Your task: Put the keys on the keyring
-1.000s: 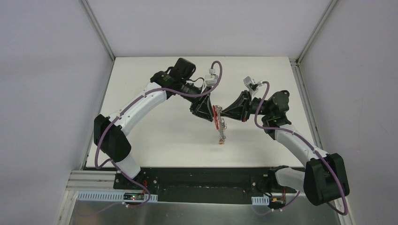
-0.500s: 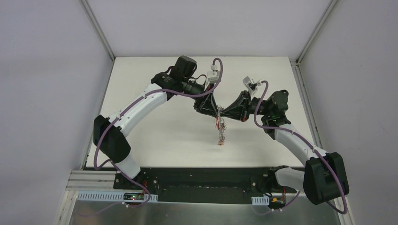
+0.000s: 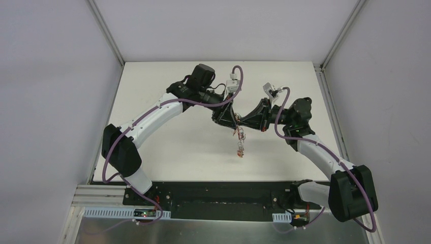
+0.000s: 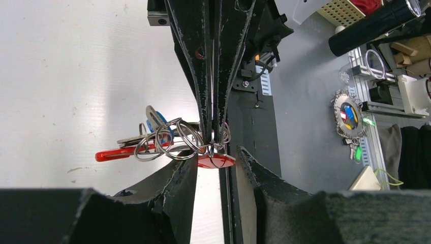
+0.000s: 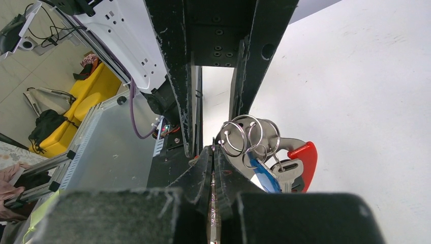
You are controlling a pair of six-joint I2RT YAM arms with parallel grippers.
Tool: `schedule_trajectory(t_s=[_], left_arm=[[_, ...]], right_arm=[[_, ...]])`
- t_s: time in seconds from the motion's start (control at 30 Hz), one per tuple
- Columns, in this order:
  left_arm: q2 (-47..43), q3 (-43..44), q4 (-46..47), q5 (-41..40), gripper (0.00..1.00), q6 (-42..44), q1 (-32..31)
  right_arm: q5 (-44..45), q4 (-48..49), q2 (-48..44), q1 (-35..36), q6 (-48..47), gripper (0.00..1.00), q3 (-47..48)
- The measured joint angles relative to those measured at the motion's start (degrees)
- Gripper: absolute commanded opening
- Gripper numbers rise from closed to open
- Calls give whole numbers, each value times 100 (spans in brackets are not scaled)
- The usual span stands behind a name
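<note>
The keyring (image 3: 239,134) hangs above the table between my two grippers, with a small piece dangling at its bottom end. In the left wrist view its grey rings (image 4: 173,140) carry a blue-headed key (image 4: 155,121) and the red band (image 4: 117,154). My right gripper (image 5: 212,150) is shut on a thin metal ring of the bunch; the rings (image 5: 251,134), red band (image 5: 306,157) and blue key (image 5: 264,178) hang beside it. My left gripper (image 4: 217,152) stands with jaws apart, a red disc (image 4: 216,161) lying between its tips. In the top view the left gripper (image 3: 229,119) meets the right gripper (image 3: 243,122).
The white table (image 3: 173,142) lies below the bunch, with its black front edge strip (image 3: 218,190) near the arm bases. Both arms reach in over the middle. Grey walls close the left, right and back sides.
My left gripper has moved right, closing in on the right gripper's tips. The red band shows less from above. The bunch still hangs from the right gripper.
</note>
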Motion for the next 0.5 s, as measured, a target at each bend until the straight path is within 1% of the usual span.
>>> schedule_trajectory(t_s=[0.3, 0.5], left_arm=[[0, -7, 109, -109, 25, -208, 4], [0, -111, 181, -116, 17, -219, 0]], right_arm=[[44, -133, 0, 0, -83, 0, 0], [46, -188, 0, 0, -107, 0, 0]])
